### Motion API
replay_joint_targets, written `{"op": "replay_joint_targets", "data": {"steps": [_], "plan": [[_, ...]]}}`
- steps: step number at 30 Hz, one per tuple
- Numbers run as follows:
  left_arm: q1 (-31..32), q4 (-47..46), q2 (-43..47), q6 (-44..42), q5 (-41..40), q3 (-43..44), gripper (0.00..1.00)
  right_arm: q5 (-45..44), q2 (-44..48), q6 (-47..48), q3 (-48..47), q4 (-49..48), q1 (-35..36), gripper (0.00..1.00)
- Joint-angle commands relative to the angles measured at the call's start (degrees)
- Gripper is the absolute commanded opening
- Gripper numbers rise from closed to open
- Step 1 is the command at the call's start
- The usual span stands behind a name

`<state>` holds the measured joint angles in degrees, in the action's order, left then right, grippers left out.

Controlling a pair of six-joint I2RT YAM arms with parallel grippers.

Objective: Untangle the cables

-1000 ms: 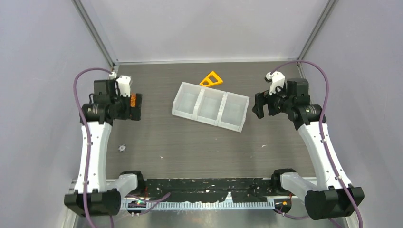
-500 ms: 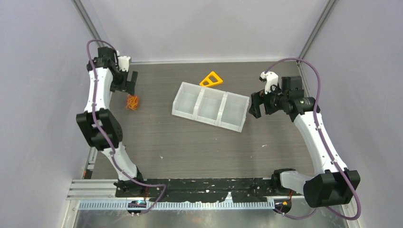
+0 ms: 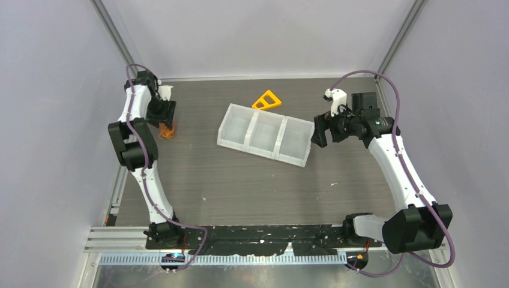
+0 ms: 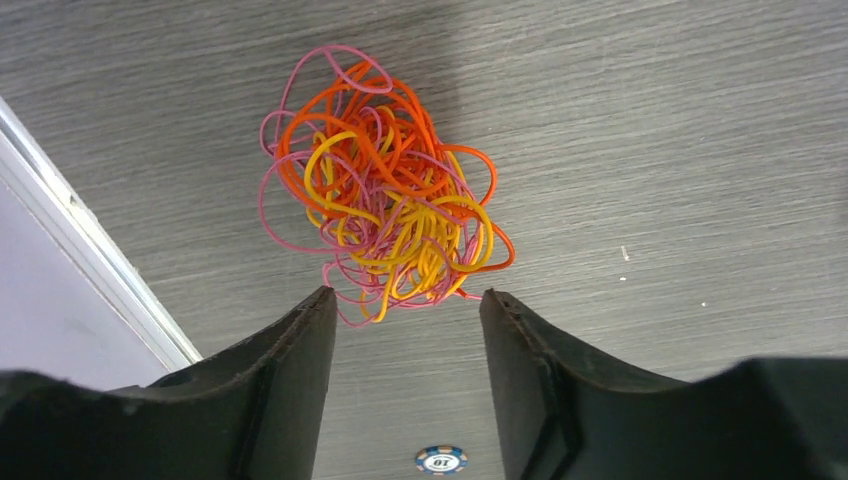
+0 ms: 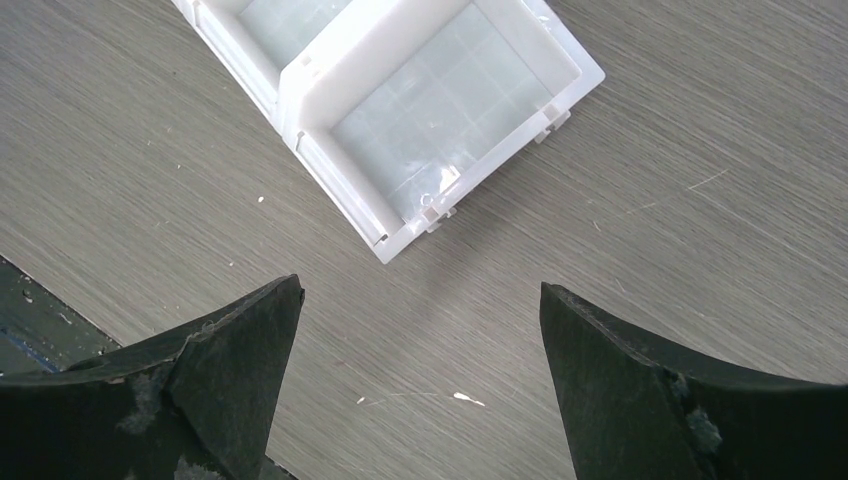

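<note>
Left fingers (image 4: 290, 370) stand parted and empty beside the cables (image 4: 385, 190); right fingers (image 5: 230, 340) gape wide, empty, near the tray (image 5: 345, 55).

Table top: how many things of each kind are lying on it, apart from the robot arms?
Cable tangle: 1
White three-compartment tray: 1
Orange triangle: 1
Small round token: 1
Total: 4

The top camera looks down from behind over the whole table (image 3: 240, 180). Wrist cameras face down, close — left shares the cable tangle (image 4: 385, 190) with it, right the tray (image 5: 340, 55) end.
</note>
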<state>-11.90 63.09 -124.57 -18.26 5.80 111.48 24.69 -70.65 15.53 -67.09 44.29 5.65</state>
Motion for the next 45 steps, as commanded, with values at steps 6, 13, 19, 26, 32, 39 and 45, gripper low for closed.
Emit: {"op": "replay_joint_targets", "data": {"steps": [6, 13, 19, 26, 32, 39, 45], "plan": [[-0.1, -0.7, -1.7, 2.2, 4.1, 0.7, 0.53, 3.4, -0.2, -0.8, -4.0, -0.8, 0.8, 0.95], [-0.8, 0.4, -4.8, 7.2, 6.8, 5.5, 0.53, 3.1, 0.2, -0.2, -4.7, -0.1, 1.1, 0.95], [-1.0, 1.5, -4.5, 9.7, 6.0, 4.3, 0.41, 2.8, -0.1, 0.1, -5.6, 0.3, 1.1, 0.95], [-0.9, 3.6, -4.7, 13.4, 3.8, 4.2, 0.02, 2.3, -0.7, -0.1, -6.4, 0.2, 1.0, 0.95], [-0.9, 0.2, 5.5, 10.3, 13.4, -5.9, 0.00, 4.0, -0.5, -1.2, -6.8, 0.2, 1.1, 0.95], [5.1, -2.9, 33.2, 6.8, 28.5, -26.6, 0.00, 12.4, -0.4, -4.2, -7.4, -0.1, 2.4, 0.95], [18.5, -5.6, 50.7, 6.0, 47.3, -40.4, 0.00, 21.1, 0.0, -13.4, -6.4, -5.6, 6.3, 0.95]]}}
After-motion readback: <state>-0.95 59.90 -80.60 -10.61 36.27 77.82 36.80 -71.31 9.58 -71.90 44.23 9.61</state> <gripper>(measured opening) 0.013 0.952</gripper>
